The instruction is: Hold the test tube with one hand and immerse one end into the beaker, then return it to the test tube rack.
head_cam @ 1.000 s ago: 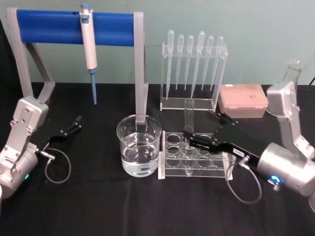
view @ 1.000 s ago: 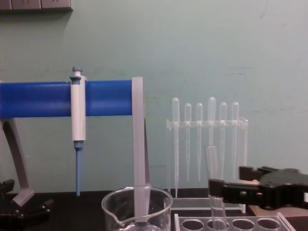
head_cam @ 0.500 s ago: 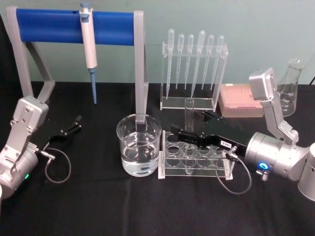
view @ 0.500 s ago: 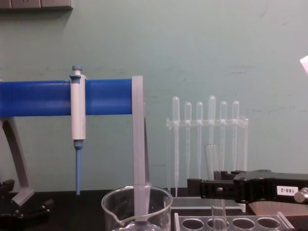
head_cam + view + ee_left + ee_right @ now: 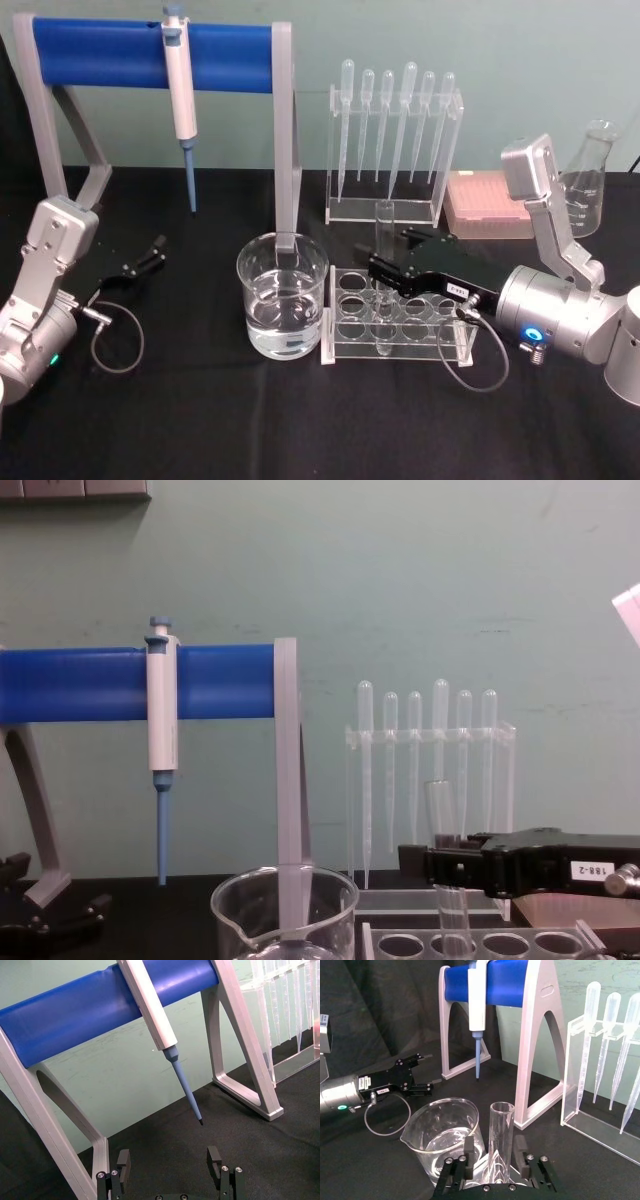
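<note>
The test tube [image 5: 383, 232] stands upright in a hole of the clear rack [image 5: 350, 352], just right of the beaker [image 5: 283, 296], which holds water. My right gripper [image 5: 381, 268] reaches in from the right at the tube's mid-height. In the right wrist view the test tube [image 5: 501, 1140] rises between its two fingers [image 5: 469, 1156], which stand open, one close to the glass and the other a small gap away. The chest view shows the test tube [image 5: 441, 825] behind the right gripper [image 5: 432, 864], with the beaker [image 5: 285, 910] lower left. My left gripper [image 5: 152, 250] rests open at the far left, also the left gripper [image 5: 169, 1162].
A blue-barred stand [image 5: 150, 52] holding a white-and-blue pipettor [image 5: 182, 95] rises behind the beaker, its grey leg [image 5: 287, 180] right at the beaker's back. A pipette rack [image 5: 392, 140], a pink tip box [image 5: 492, 205] and a flask [image 5: 590, 180] stand at the back right.
My right arm swung in and the gripper rolled at the wrist, its fingers now straddling the test tube. The tube stays in the rack. The left arm has not moved.
</note>
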Tool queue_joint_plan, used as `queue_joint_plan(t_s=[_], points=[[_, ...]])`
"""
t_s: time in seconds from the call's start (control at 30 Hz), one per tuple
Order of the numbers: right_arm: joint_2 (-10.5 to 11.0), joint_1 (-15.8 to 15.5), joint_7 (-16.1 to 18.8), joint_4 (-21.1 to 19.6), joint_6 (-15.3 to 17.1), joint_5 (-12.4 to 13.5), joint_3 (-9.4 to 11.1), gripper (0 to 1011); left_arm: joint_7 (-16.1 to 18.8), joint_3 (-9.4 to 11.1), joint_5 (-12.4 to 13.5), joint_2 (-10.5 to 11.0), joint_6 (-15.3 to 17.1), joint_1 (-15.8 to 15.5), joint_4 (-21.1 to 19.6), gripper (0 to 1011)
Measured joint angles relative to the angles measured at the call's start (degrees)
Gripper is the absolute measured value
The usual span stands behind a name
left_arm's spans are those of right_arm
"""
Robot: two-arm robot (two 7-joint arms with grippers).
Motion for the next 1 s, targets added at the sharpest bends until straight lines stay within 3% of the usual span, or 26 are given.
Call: queue_joint_plan(t_s=[0.2,0.33,1.0], points=[[0.1,-0.3,-0.6,-0.5,0.0,0.1,0.2,321,0.0,0.0,0.0,0.0,0.0,0.0,0.0,1000],[0.5,-0.9,-1.4,-1.9,-0.6,-0.1,0.8,226,0.0,0.0,0.0,0.0,0.0,0.0,0.0,1000],[3.3,-4.6,-3.5,-13.5,-4.4,-0.7,6.0,226,0.0,0.0,0.0,0.0,0.0,0.0,0.0,1000]])
